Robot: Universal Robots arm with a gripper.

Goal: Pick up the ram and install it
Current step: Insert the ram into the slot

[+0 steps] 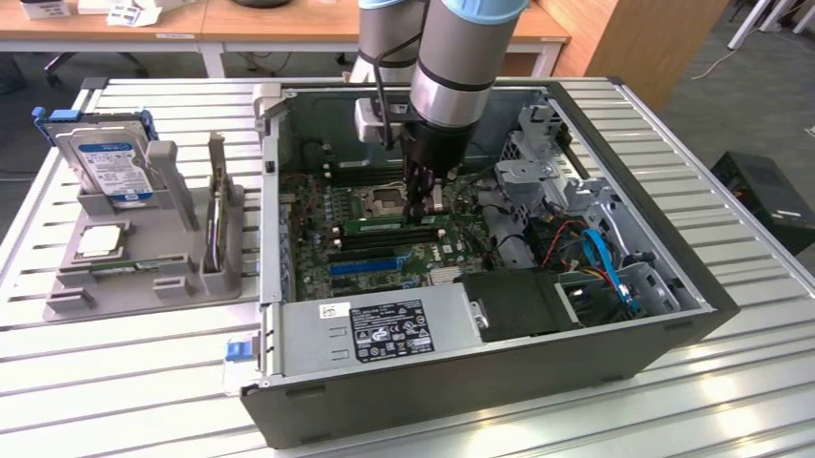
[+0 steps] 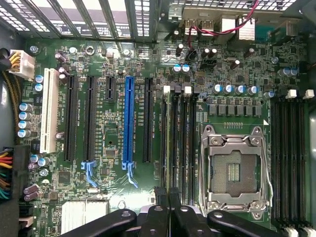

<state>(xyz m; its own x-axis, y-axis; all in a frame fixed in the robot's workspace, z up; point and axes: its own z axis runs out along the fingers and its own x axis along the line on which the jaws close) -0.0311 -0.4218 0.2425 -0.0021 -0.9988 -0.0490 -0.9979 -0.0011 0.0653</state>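
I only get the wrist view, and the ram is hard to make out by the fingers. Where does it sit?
Observer: The ram shows as a green strip on the motherboard beside the CPU socket, the gripper down at its end toward the exterior view's right.
Operator: What is in the tray?
Observer: The gray tray on the exterior view's left holds an upright hard drive and a silver CPU chip.
Operator: How does the case stand?
Observer: The computer case lies on its side, open upward, on a slatted metal table.
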